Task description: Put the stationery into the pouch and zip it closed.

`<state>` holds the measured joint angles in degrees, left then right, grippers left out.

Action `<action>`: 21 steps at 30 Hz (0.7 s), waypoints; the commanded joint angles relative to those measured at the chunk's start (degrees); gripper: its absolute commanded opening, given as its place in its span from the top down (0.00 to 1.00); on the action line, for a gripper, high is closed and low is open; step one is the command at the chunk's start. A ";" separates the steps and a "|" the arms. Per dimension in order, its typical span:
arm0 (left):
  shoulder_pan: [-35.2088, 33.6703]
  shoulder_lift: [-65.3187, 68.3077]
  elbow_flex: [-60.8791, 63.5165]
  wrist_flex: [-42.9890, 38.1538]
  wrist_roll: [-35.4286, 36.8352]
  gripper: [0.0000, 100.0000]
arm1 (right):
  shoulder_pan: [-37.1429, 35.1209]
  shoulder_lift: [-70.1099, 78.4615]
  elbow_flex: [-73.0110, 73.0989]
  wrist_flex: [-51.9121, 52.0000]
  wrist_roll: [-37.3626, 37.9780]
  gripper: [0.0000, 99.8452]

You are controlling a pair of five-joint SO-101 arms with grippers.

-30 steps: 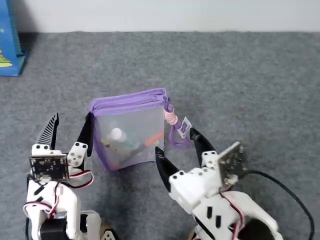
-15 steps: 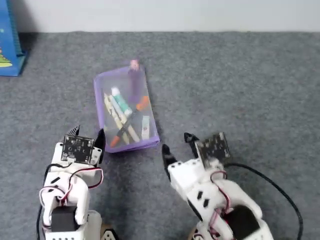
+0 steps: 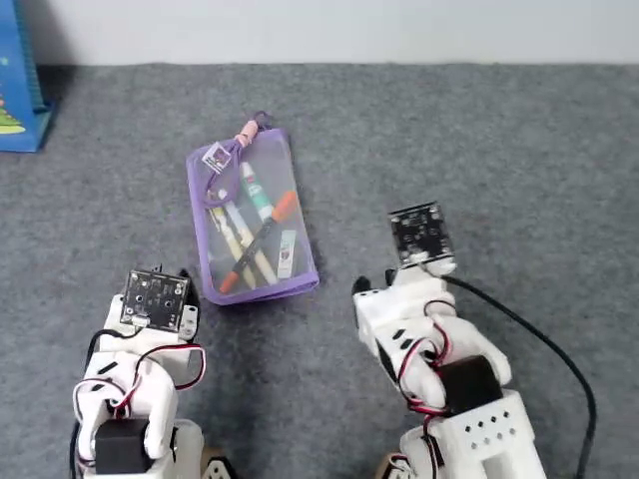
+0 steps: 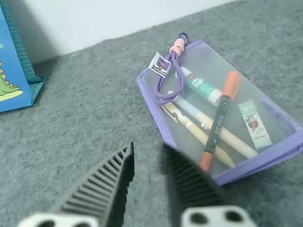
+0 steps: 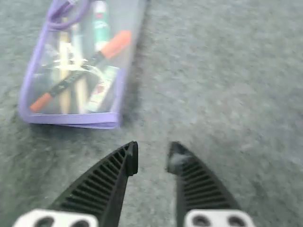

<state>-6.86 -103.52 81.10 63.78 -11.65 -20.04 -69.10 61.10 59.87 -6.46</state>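
Note:
The clear pouch (image 3: 250, 225) with purple trim lies flat on the grey carpet, free of both grippers. Inside it are an orange-tipped marker (image 4: 218, 120), a green-and-white tube (image 4: 201, 85), pale pens and a small eraser. Its purple strap and tag (image 3: 215, 160) rest on its far end. In the left wrist view my left gripper (image 4: 148, 150) hangs just short of the pouch (image 4: 222, 118), narrowly open and holding nothing. My right gripper (image 5: 152, 150) is also narrowly open and holds nothing, a short way off the near corner of the pouch (image 5: 80, 71).
A blue box (image 3: 15, 90) stands at the far left against the white wall. The left arm (image 3: 150, 309) and right arm (image 3: 424, 309) are folded back near the front edge. A black cable (image 3: 544, 339) trails from the right arm.
The pouch, upright between wide-open grippers a second ago, now lies flat farther away. Both arms have drawn back and their fingers have narrowed. The strap has flopped onto the pouch.

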 commanded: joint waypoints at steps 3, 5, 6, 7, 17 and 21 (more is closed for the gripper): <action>0.35 -0.70 -1.27 0.88 -0.70 0.99 | 3.65 -3.56 3.78 -0.92 2.81 0.98; 0.18 -0.70 -0.13 0.88 -0.70 0.99 | 4.53 -5.76 7.38 -1.27 3.43 0.99; 0.09 -0.70 0.48 0.88 -0.62 0.99 | 5.05 -7.16 8.97 -1.27 3.25 0.99; 0.00 -0.70 1.36 0.88 -0.62 0.99 | 5.67 -8.75 10.55 -1.27 3.16 0.99; -0.09 -0.70 11.56 0.53 -0.70 0.98 | 8.13 -34.15 29.54 -0.75 3.52 0.99; -0.09 -0.79 12.09 0.44 -0.70 0.98 | 7.96 -33.80 31.91 -1.27 3.43 0.99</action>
<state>-6.86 -103.52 93.49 64.57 -11.82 -12.31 -103.21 92.92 59.52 -3.47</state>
